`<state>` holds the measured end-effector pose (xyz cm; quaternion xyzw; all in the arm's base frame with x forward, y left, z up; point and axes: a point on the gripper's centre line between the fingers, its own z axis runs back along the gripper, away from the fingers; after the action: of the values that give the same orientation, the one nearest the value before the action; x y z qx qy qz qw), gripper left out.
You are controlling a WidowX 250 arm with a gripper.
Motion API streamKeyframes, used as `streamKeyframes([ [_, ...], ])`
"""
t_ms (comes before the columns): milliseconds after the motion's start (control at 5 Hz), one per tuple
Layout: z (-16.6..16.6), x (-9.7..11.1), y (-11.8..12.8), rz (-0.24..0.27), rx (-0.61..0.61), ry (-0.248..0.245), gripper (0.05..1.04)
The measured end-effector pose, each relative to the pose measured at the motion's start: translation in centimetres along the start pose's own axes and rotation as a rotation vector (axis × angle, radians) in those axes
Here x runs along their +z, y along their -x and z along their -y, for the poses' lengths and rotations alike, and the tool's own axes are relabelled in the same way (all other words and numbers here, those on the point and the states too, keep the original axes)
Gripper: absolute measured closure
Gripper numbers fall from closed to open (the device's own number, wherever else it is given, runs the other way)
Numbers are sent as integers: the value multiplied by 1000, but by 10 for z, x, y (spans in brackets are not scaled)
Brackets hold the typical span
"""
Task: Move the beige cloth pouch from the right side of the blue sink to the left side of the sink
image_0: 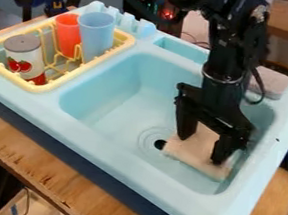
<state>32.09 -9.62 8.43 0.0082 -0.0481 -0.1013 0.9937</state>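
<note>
The black claw (pixel 200 149) was low inside the light blue sink (pixel 121 107), pointing down, and the beige block (pixel 197 148) lay directly under it and between its two fingers. The block was flat on the sink floor; its long side seemed to run across the view, slanting a little down to the right, but the claw covered a part, so I could not be sure. The fingers were spread well apart, one at each side of the block's middle, and they did not pinch it; if the tips touched it, I could not tell. Just left of the claw was the drain hole (pixel 160 144). Behind the claw, to the right, a greyish sponge (pixel 269 82) rested on the rim. Well to its left stood the yellow rack (pixel 40 86) with two cups and a can.
</note>
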Motion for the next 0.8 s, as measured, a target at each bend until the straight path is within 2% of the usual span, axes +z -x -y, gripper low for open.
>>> streamKeyframes([
  [200, -9, 2, 6, -43, 17, -46, 83],
  [400, -27, 2, 1, -62, 43, -104, 83],
  [600, -50, 2, -1, -88, 80, -160, 83],
  [800, -74, 4, 6, -131, 142, -196, 83],
])
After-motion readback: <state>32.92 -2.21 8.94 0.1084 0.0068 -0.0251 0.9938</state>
